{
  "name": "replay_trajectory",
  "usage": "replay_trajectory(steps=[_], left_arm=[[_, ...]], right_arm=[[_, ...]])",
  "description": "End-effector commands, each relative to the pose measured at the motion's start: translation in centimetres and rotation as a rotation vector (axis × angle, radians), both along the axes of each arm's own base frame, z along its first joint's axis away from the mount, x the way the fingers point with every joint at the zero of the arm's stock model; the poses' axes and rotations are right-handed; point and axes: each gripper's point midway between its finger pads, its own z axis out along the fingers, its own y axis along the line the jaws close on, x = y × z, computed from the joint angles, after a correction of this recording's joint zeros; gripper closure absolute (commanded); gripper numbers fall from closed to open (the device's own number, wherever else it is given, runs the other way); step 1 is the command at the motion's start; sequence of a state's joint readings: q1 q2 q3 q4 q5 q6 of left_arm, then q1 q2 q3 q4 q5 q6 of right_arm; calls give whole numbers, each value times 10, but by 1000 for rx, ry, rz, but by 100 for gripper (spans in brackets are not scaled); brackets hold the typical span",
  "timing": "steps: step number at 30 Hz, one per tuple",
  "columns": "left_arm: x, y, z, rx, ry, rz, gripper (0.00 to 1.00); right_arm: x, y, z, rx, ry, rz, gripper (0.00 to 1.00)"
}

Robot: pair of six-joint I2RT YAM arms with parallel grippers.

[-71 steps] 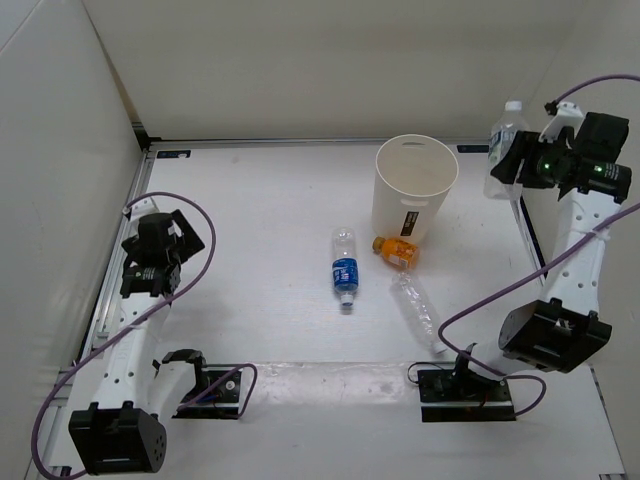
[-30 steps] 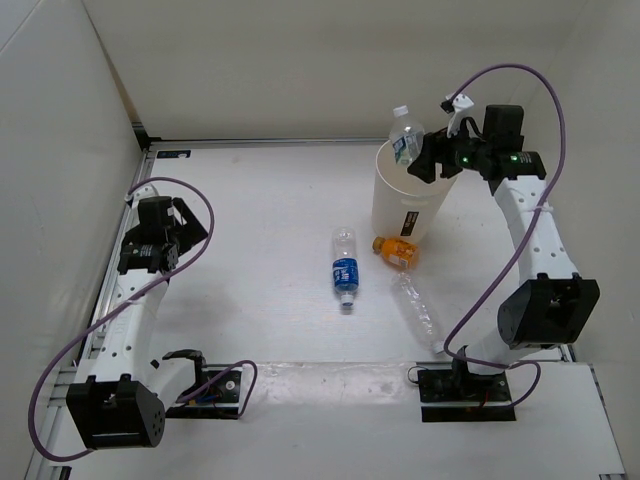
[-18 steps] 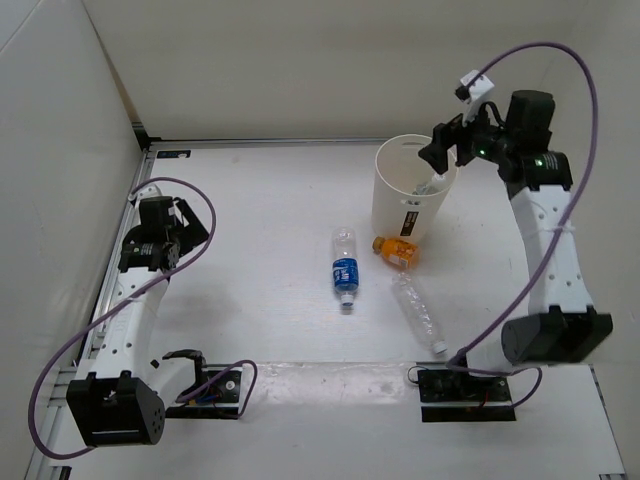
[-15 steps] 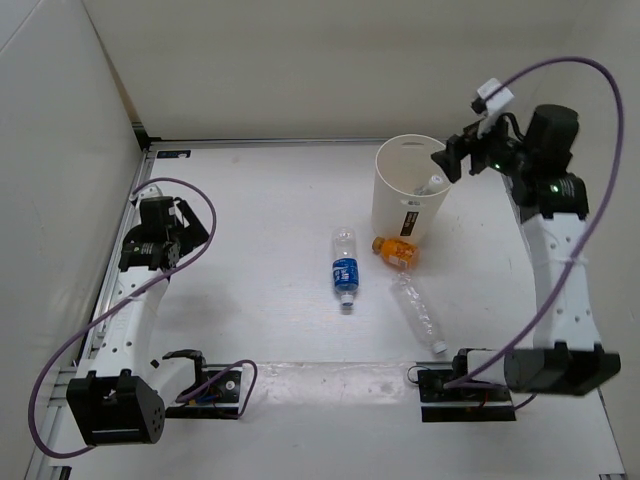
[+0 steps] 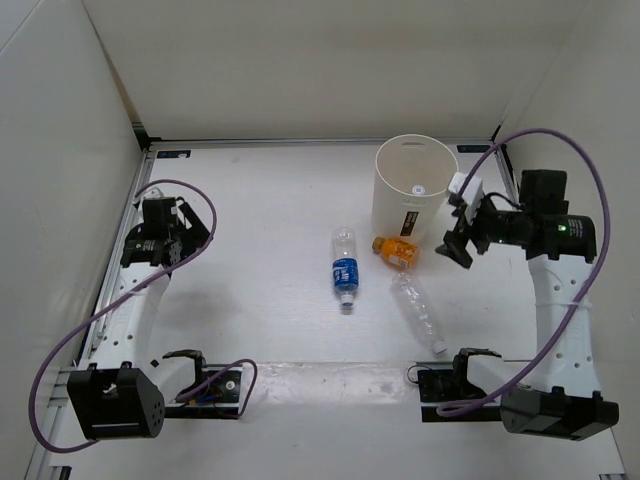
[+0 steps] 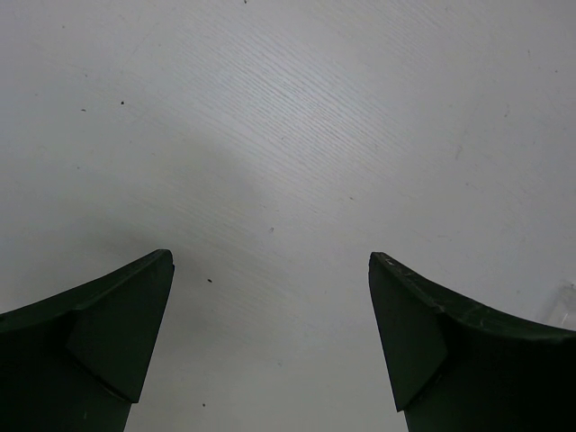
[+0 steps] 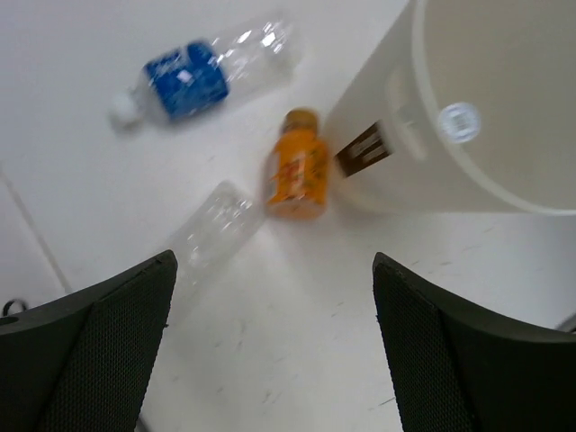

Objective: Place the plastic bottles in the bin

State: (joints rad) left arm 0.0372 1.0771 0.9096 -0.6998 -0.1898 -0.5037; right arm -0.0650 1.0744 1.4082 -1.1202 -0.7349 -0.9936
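The white bin [image 5: 392,205] stands upright at the back right. A bottle stands inside it, and only its white cap [image 5: 417,189] shows. On the table in front of the bin lie a blue-labelled bottle [image 5: 344,268], a small orange bottle [image 5: 397,250] against the bin's base, and a clear bottle [image 5: 417,312]. My right gripper [image 5: 458,235] hangs open and empty just right of the bin. Its wrist view looks down on the bin [image 7: 396,90], the orange bottle [image 7: 297,173], the clear bottle [image 7: 214,229] and the blue-labelled bottle [image 7: 202,72]. My left gripper [image 5: 188,233] is open over bare table at the far left.
White walls close off the back and both sides of the table. A metal rail [image 5: 120,250] runs along the left edge. Both arm bases and purple cables sit at the near edge.
My right gripper let a bottle go into the bin, opened, and swung back and down to the bin's right side. The left arm has stayed almost still.
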Motion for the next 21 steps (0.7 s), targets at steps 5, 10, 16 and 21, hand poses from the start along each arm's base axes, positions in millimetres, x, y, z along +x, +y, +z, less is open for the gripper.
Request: replay_trajectory(steps=[5, 10, 16, 21], left_arm=[[-2, -5, -7, -50, -16, 16, 0], [1, -7, -8, -52, -17, 2, 0], [1, -5, -4, -38, -19, 6, 0], [-1, -6, -5, -52, -27, 11, 0]], right_arm=[[-82, -14, -94, -210, 352, 161, 10], [-91, -17, -131, -225, 464, 165, 10], [-82, -15, -170, -272, 650, 97, 10], [-84, -5, -181, -243, 871, 10, 10]])
